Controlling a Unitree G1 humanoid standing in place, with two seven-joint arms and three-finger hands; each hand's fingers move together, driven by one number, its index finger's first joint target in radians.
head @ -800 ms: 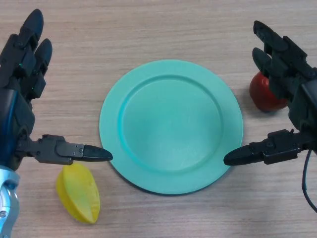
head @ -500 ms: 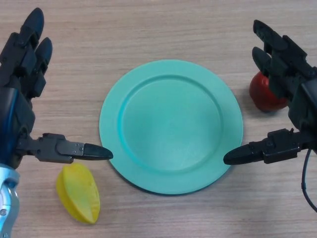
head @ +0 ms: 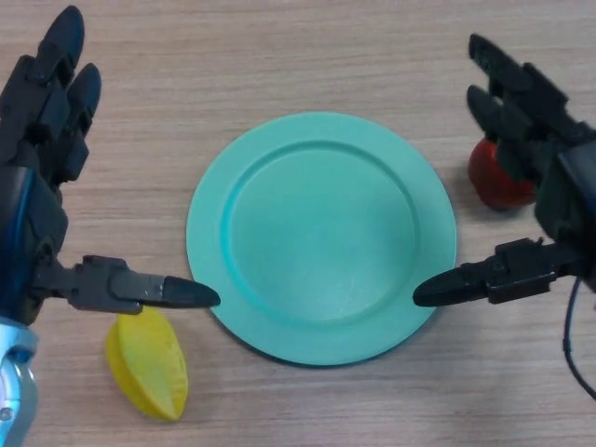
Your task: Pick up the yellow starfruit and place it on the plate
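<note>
The yellow starfruit (head: 149, 365) lies on the wooden table at the lower left, just left of the plate's near rim. The teal plate (head: 321, 236) sits in the middle and holds nothing. My left hand (head: 37, 196) hovers over the table to the plate's left, fingers straight and spread, its thumb stretched out just above the starfruit's top edge. My right hand (head: 549, 177) hovers to the plate's right, open, its thumb reaching over the plate's right rim.
A red fruit (head: 498, 177) lies on the table right of the plate, partly hidden behind my right hand's fingers. The table is light wood.
Both hands have shifted slightly inward toward the plate. The starfruit, plate and red fruit have not moved.
</note>
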